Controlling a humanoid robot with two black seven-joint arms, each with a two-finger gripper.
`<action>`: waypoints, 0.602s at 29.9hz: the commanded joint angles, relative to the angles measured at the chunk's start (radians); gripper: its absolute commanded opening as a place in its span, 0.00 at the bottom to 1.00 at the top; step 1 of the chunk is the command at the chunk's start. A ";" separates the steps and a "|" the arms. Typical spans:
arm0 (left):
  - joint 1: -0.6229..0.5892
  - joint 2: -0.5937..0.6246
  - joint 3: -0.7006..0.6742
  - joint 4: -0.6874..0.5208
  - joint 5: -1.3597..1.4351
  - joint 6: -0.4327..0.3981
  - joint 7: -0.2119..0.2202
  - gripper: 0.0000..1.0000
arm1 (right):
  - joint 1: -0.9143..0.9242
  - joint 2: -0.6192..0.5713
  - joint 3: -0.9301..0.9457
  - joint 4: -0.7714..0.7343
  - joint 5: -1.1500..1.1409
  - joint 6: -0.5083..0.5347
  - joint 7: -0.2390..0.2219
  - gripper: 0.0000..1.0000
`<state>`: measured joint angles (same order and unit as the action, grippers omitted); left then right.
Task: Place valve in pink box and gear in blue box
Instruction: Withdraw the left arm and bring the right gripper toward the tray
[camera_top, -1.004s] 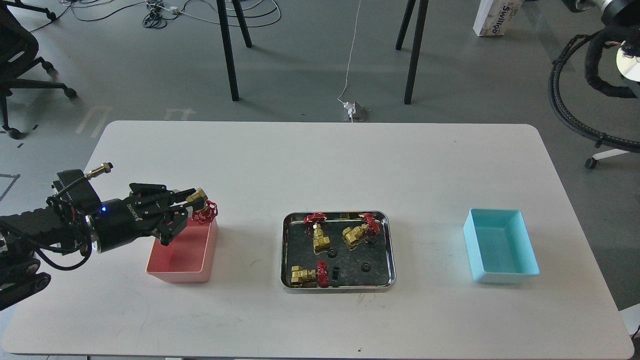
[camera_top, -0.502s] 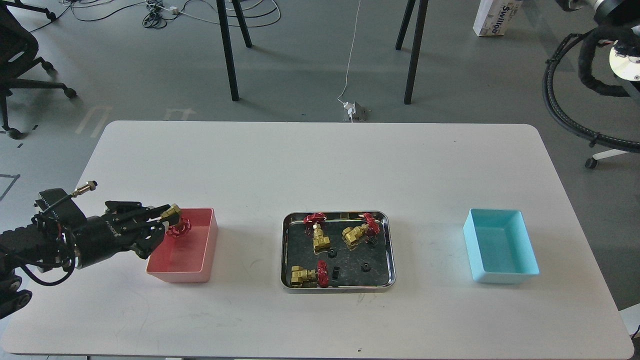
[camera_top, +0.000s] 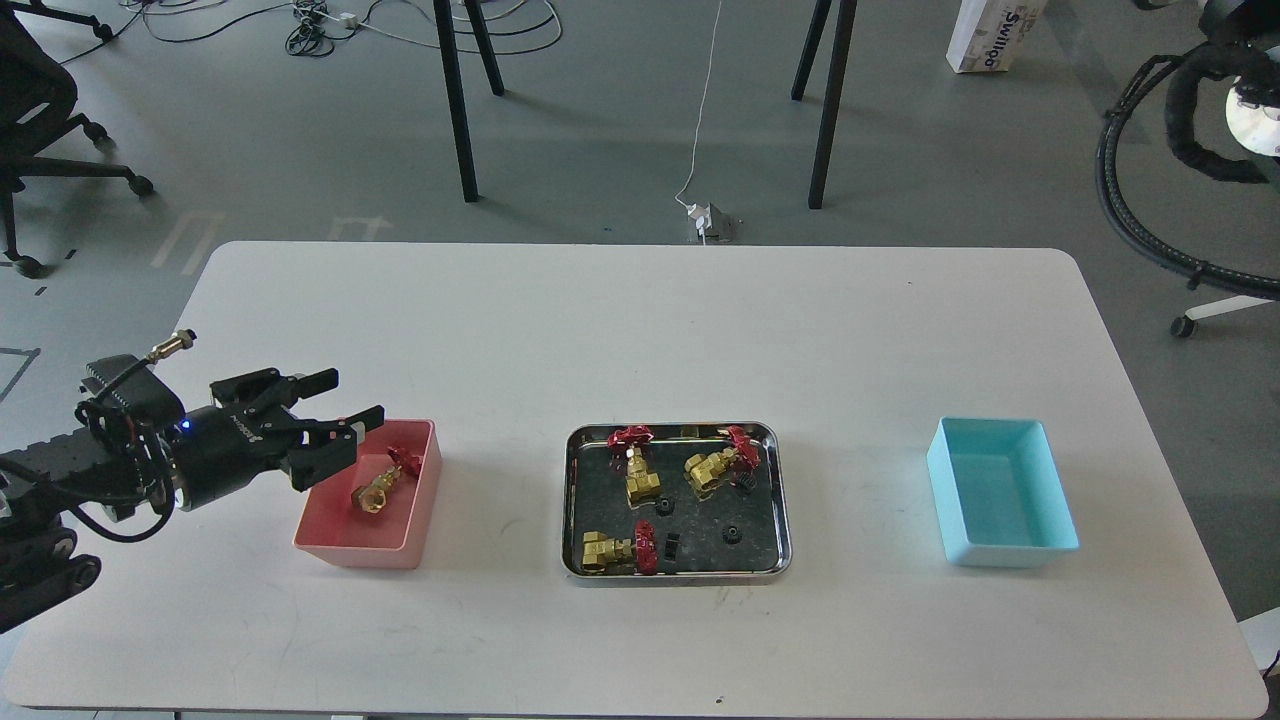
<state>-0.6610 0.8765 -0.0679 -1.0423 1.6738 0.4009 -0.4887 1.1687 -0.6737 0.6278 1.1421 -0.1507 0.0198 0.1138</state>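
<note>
A white box (camera_top: 992, 35) on the floor, past the far right corner of the table, has blue letters that look like "Swilloo". No other words can be read.

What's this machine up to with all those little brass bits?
It is sorting small parts out of the steel tray into two bins. The left gripper is open over the pink box, and one valve lies inside that box. Three more valves and a few tiny black gears are in the tray. The blue box, meant for gears, looks empty. The right arm is only partly in view.
</note>
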 joint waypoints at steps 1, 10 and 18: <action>-0.093 0.001 -0.032 0.043 -0.090 -0.046 0.000 0.99 | -0.012 0.003 -0.016 -0.002 -0.039 0.023 -0.043 1.00; -0.324 -0.077 -0.113 0.255 -0.423 -0.149 0.000 0.99 | -0.021 0.014 -0.259 0.068 -0.622 0.198 -0.049 1.00; -0.512 -0.122 -0.127 0.324 -0.672 -0.177 0.000 0.99 | -0.009 0.003 -0.404 0.231 -1.010 0.469 -0.022 1.00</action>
<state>-1.1073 0.7628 -0.1933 -0.7263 1.0665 0.2299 -0.4886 1.1517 -0.6616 0.2692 1.3134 -1.0568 0.4023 0.0753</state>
